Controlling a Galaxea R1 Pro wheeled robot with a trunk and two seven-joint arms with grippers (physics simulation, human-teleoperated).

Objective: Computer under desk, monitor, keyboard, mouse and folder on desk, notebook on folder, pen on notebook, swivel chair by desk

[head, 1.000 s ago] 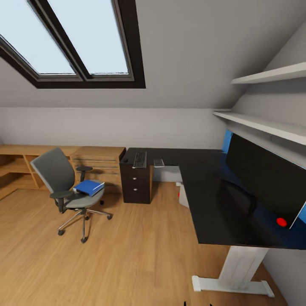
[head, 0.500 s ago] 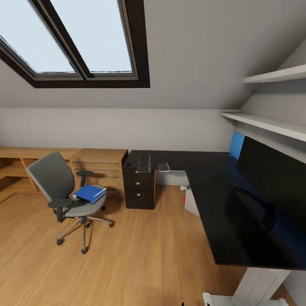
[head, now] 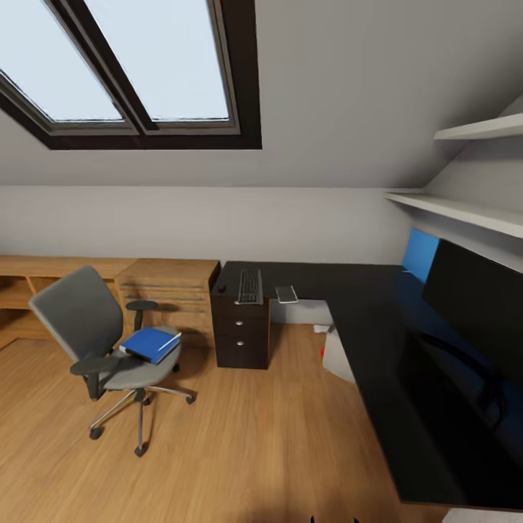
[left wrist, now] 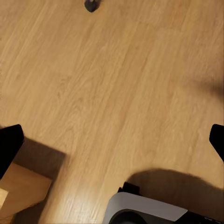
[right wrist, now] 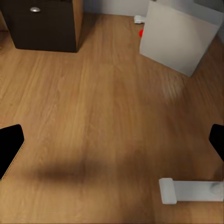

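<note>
Both your grippers hang wide open over bare wood floor [left wrist: 116, 84], left gripper [left wrist: 112, 140] and right gripper [right wrist: 112, 140] each holding nothing. The folder [head: 150, 343] lies on the swivel chair [head: 102, 341] at left. Farther off, the keyboard [head: 249, 286] sits on the desk [head: 363, 319]; the monitor [head: 476, 305] is cut off at right.

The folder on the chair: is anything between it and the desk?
Nothing visible. The folder lies on the chair seat, and bare wood floor runs from there to the desk.
</note>
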